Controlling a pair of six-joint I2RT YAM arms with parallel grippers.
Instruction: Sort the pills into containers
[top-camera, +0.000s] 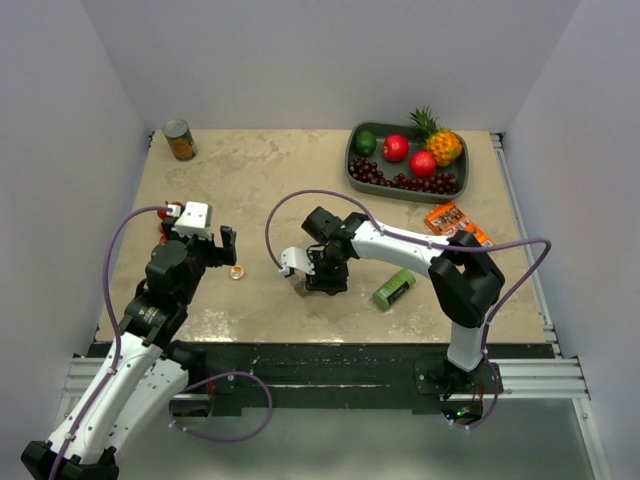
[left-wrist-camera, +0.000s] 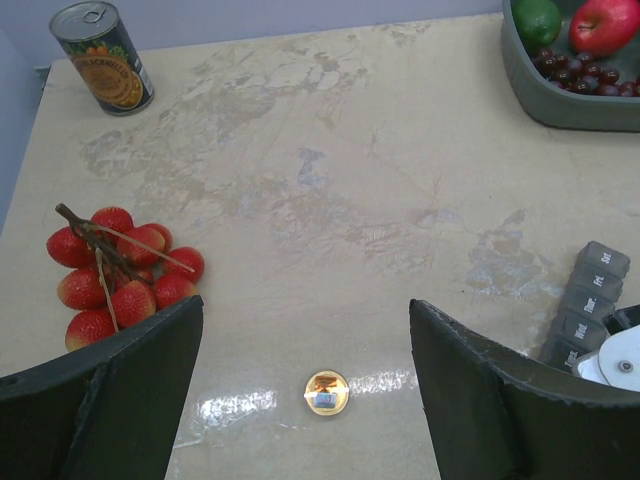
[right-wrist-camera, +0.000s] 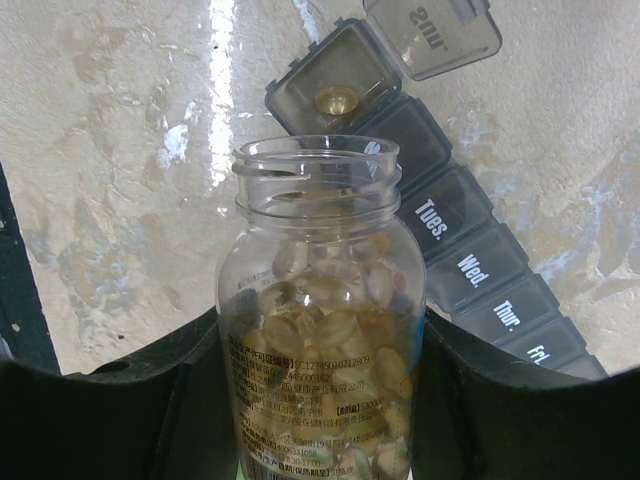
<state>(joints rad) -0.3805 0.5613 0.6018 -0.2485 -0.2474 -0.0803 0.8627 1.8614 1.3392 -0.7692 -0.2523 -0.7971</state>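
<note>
My right gripper (right-wrist-camera: 320, 360) is shut on a clear plastic bottle (right-wrist-camera: 318, 300), held tilted with its open mouth toward the grey pill organizer (right-wrist-camera: 455, 240). The bottle is full of yellowish pills (right-wrist-camera: 330, 330). The organizer's end compartment stands open with its lid (right-wrist-camera: 430, 30) flipped back, and one amber pill (right-wrist-camera: 333, 100) lies in it. The other compartments are closed. A round gold lid (left-wrist-camera: 326, 392) lies on the table between the fingers of my open left gripper (left-wrist-camera: 305, 340), which hovers above it. In the top view this lid (top-camera: 237, 271) is just right of the left gripper (top-camera: 225, 248).
A cluster of red fruit (left-wrist-camera: 120, 270) lies left of the left gripper, and a tin can (left-wrist-camera: 103, 57) stands at the far left corner. The dark fruit tray (top-camera: 352, 170) is at the back right. A green cylinder lies in front of the right arm and an orange packet (top-camera: 455, 220) behind it.
</note>
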